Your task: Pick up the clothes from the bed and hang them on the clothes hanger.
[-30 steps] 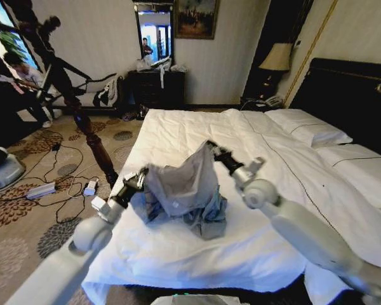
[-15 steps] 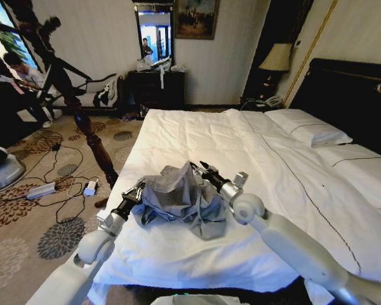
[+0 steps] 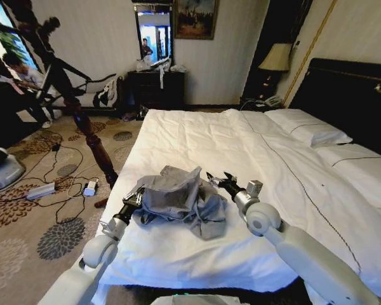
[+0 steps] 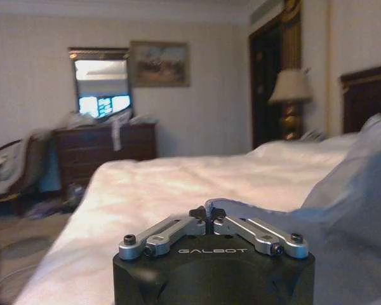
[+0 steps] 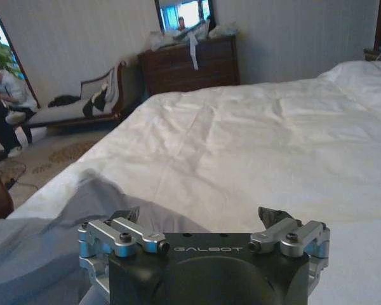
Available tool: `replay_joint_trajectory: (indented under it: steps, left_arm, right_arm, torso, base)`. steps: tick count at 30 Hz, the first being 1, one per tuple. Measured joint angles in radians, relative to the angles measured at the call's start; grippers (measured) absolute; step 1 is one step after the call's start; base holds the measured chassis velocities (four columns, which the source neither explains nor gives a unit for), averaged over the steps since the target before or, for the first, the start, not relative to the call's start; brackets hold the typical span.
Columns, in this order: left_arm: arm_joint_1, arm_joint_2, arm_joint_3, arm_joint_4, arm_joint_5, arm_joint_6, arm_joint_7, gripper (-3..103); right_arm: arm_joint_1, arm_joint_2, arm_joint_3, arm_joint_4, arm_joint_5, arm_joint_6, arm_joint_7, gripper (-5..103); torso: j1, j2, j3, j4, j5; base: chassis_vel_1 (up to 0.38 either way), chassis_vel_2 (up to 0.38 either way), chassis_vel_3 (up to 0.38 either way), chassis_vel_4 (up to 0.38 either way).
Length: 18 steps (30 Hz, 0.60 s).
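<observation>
1. The shirt (image 3: 178,200) is grey-blue and soft. It sits in a crumpled heap with one part poking up like a little tent.
2. The shirt lies on the bed (image 3: 254,152), near the bed's foot and close to its left edge.
3. One edge of the shirt is pinched in my left gripper (image 3: 134,197), which is closed tight on the cloth.
4. The bed is big and white, with thin dark lines, white pillows and a tall black headboard.
5. The sheet is a bit wrinkled around the shirt.
</observation>
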Motion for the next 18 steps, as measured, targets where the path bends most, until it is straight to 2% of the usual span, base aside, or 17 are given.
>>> replay_joint_trajectory:
  steps: [3,6,9,11,18]
  left_arm:
    - [0.001,-0.015,-0.012,0.018,0.008,0.001,-0.016,0]
    - [0.002,-0.026,-0.028,0.022,0.004,0.003,-0.03,0]
    - [-0.001,-0.038,-0.064,0.022,0.004,0.019,-0.065,0]
    - [-0.018,-0.042,-0.095,0.026,-0.016,0.029,-0.083,0]
    - [-0.104,-0.015,-0.196,0.069,-0.097,0.048,-0.096,0]
  right_arm:
    - [-0.008,-0.006,0.002,0.017,0.023,0.002,0.0,100]
    - [-0.031,-0.014,0.015,0.033,0.028,0.042,-0.031,100]
    - [-0.065,-0.02,0.018,0.047,-0.012,0.135,-0.125,100]
    - [-0.079,-0.017,0.009,0.052,-0.042,0.164,-0.157,100]
    - [-0.083,-0.003,-0.016,0.034,-0.075,0.168,-0.14,100]
  torso:
    - [0.0,0.0,0.0,0.0,-0.0001]
    - [0.0,0.0,0.0,-0.0002,0.0]
    - [0.0,0.0,0.0,-0.0003,0.0]
    - [0.0,0.0,0.0,-0.0001,-0.0001]
    - [0.0,0.0,0.0,-0.0003,0.0]
  base:
    - [0.0,0.0,0.0,0.0]
    - [0.0,0.0,0.0,0.0]
    - [0.0,0.0,0.0,0.0]
    - [0.0,0.0,0.0,0.0]
    - [0.0,0.0,0.0,0.0]
